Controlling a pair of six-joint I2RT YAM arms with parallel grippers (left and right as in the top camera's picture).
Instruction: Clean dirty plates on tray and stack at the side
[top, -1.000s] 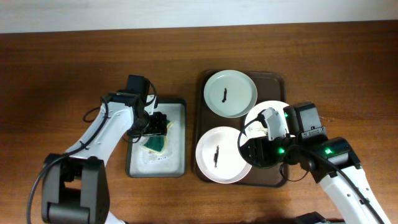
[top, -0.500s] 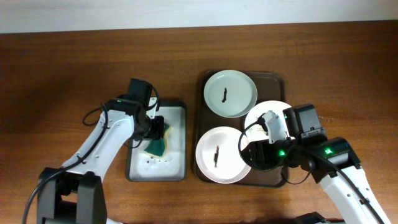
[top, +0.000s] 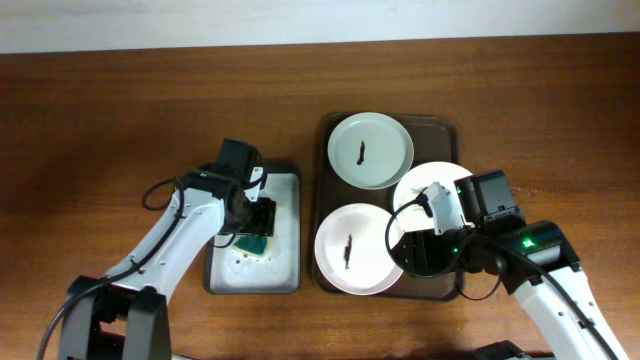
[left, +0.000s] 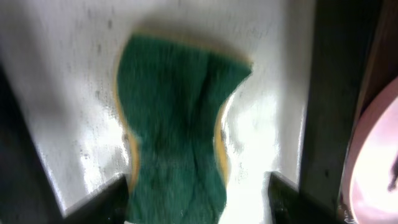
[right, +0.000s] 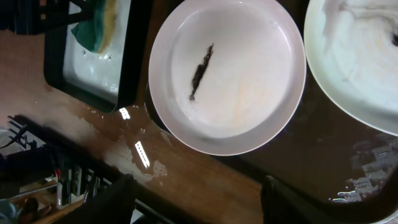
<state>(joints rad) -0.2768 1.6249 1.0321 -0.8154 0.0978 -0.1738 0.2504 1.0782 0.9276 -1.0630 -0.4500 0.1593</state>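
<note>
Three pale plates lie on the dark brown tray (top: 446, 130). The far plate (top: 370, 150) and the near-left plate (top: 348, 250) each carry a dark smear. The right plate (top: 428, 182) is partly under my right arm and looks wet in the right wrist view (right: 357, 56). My right gripper (top: 420, 252) is open and empty above the tray's near edge, beside the near-left plate (right: 230, 74). My left gripper (top: 256, 218) is open over the green-yellow sponge (top: 254, 242). In the left wrist view the sponge (left: 177, 124) lies between the open jaws (left: 196, 202).
The sponge lies on a small grey tray (top: 290, 178) left of the brown tray, wet and shiny inside (left: 273, 137). Water drops sit on the wooden table (right: 146, 158) by the brown tray's near-left corner. Bare wooden table surrounds both trays.
My left gripper has moved right and nearer over the grey tray, staying low over the sponge. The right arm and the plates have hardly moved.
</note>
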